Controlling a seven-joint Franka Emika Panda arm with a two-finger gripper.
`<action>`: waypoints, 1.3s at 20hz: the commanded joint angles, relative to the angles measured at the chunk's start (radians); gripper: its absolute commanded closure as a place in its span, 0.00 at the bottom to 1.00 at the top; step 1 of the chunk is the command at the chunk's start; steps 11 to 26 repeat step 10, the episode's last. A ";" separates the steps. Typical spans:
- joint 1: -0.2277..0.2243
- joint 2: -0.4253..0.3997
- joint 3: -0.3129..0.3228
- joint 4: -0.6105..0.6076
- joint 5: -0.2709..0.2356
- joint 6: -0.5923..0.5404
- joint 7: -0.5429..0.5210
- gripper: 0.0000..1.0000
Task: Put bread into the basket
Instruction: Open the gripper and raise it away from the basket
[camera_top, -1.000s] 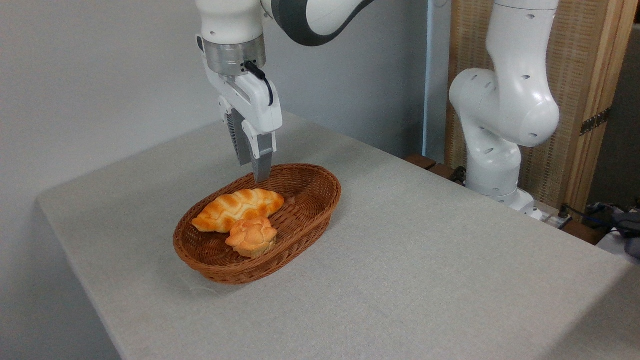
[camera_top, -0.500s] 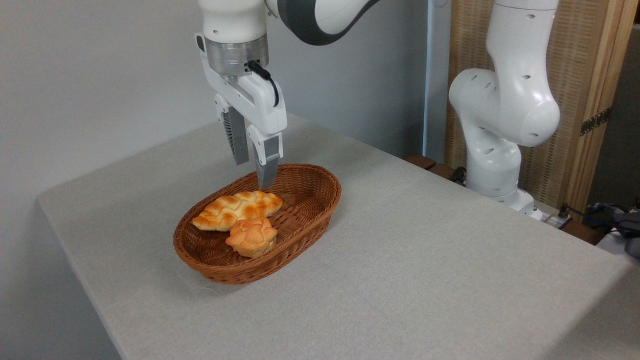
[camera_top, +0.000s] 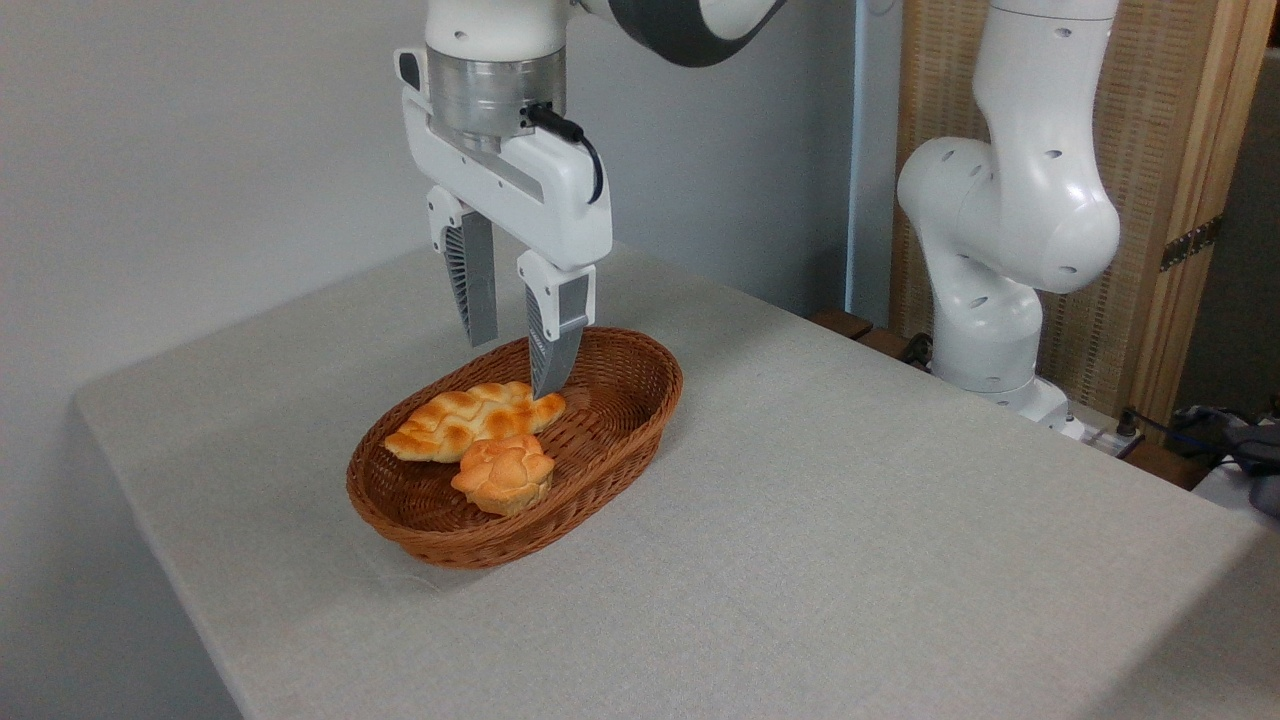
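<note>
The bread (camera_top: 470, 421), a long braided golden loaf, lies inside the brown wicker basket (camera_top: 620, 425), along its back-left side. Above the basket hangs my gripper (camera_top: 512, 362), open, with nothing between its fingers. The right finger's tip (camera_top: 548, 380) appears at the loaf's right end in the view; I cannot tell whether it touches.
A small round flower-shaped orange bun (camera_top: 503, 472) rests in the basket in front of the loaf. The grey cloth-covered table (camera_top: 820, 520) stretches right and forward. The arm's white base (camera_top: 1000, 240) stands at the back right, with cables beyond the table edge.
The gripper has opened wider and turned, shifting slightly right. The bread has settled lower and flatter in the basket.
</note>
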 joint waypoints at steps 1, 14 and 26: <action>-0.009 -0.003 0.010 0.029 0.045 -0.002 -0.003 0.00; -0.010 -0.003 0.042 0.032 0.074 -0.011 -0.004 0.00; -0.010 -0.003 0.042 0.032 0.074 -0.011 -0.004 0.00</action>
